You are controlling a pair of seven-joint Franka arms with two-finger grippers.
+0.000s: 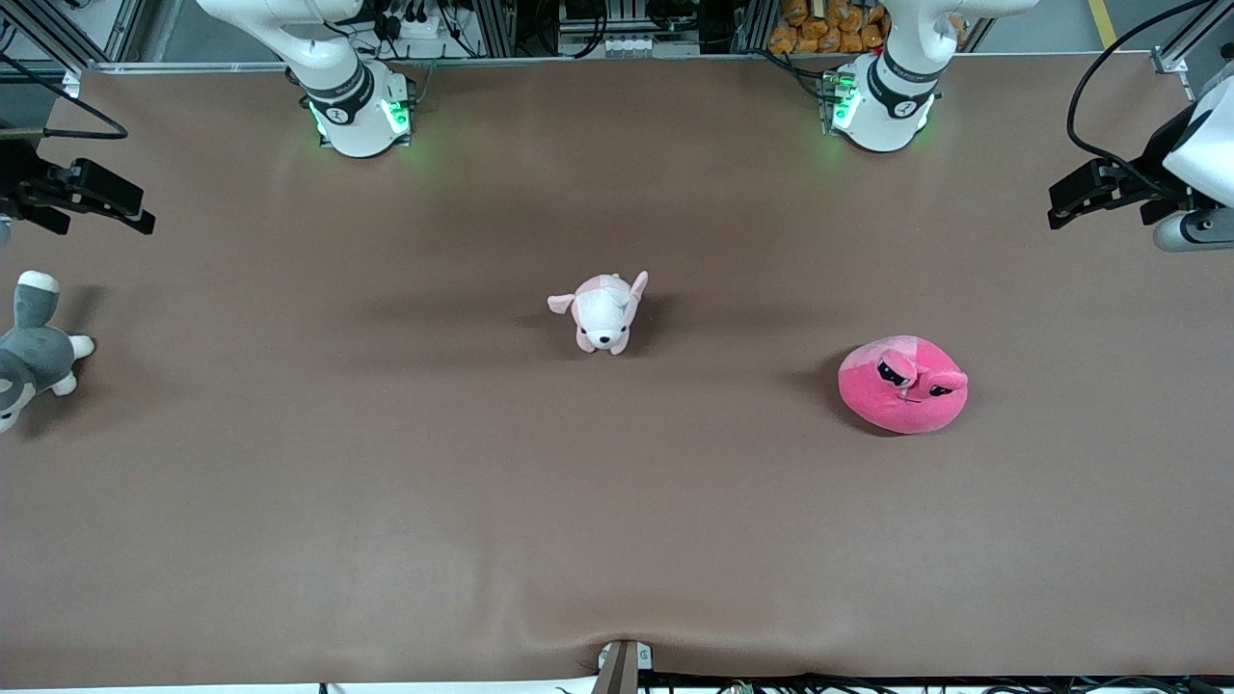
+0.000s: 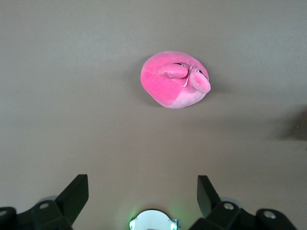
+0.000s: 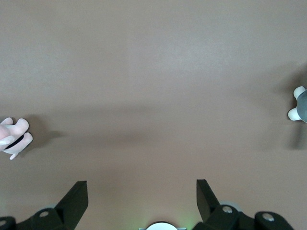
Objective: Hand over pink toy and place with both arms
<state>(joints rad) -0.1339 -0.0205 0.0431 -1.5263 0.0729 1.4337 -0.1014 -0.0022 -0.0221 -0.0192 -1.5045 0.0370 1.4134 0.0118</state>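
pink toy [image 1: 902, 384] lies on table [image 1: 386, 501] toward left arm's end, nearer the camera than dog plush [image 1: 603, 310] | left gripper [image 1: 1099, 193] raised over that end, fingers apart, likely first picker | right gripper [image 1: 87, 198] waits, apart, above grey plush [image 1: 34, 349]

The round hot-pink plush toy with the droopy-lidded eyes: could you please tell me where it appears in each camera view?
Front view: the round hot-pink plush toy lies on the brown table, toward the left arm's end, slightly nearer the camera than the small white and pale pink dog plush.
Left wrist view: in the upper middle, above the open left gripper.
Right wrist view: not in it.
Shared landmark: the dog plush, in the front and right wrist views.
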